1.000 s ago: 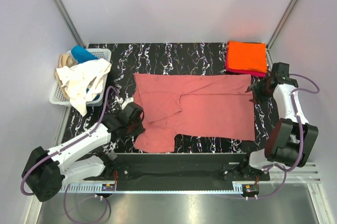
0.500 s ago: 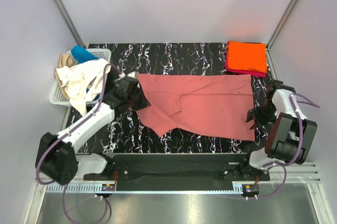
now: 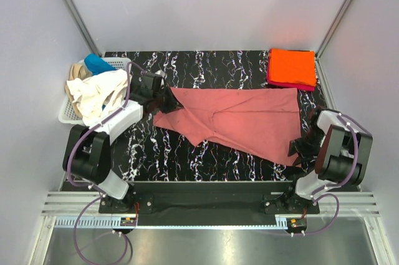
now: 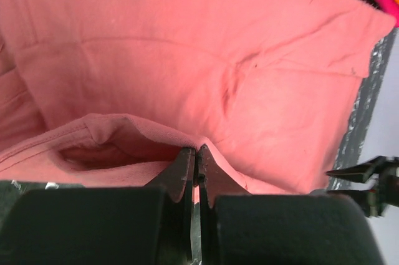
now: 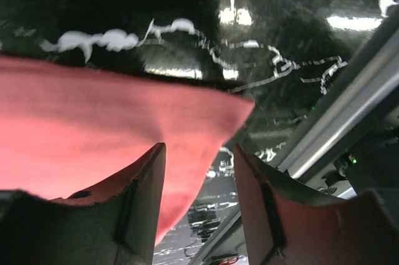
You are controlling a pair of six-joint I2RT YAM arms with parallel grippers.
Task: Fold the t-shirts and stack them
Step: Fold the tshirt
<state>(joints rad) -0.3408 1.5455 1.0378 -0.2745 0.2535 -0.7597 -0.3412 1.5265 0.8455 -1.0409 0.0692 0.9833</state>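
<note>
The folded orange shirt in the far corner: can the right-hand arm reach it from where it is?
Probably yes. The right gripper is open, the orange t-shirt lies on its side of the table, and only the salmon-pink t-shirt, flat there, lies between.

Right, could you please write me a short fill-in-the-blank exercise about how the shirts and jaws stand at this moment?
The left arm's jaws are ___ on a fold of the dusty salmon-pink cloth t-shirt.
The right arm's jaws stand ___ at that shirt's near right corner.
Under the folded bright orange t-shirt lies a second folded t-shirt, coloured ___.
The cream-white t-shirt hangs over the white plastic lattice basket on the ___ arm's side.
Missing words: shut, open, magenta, left.
</note>
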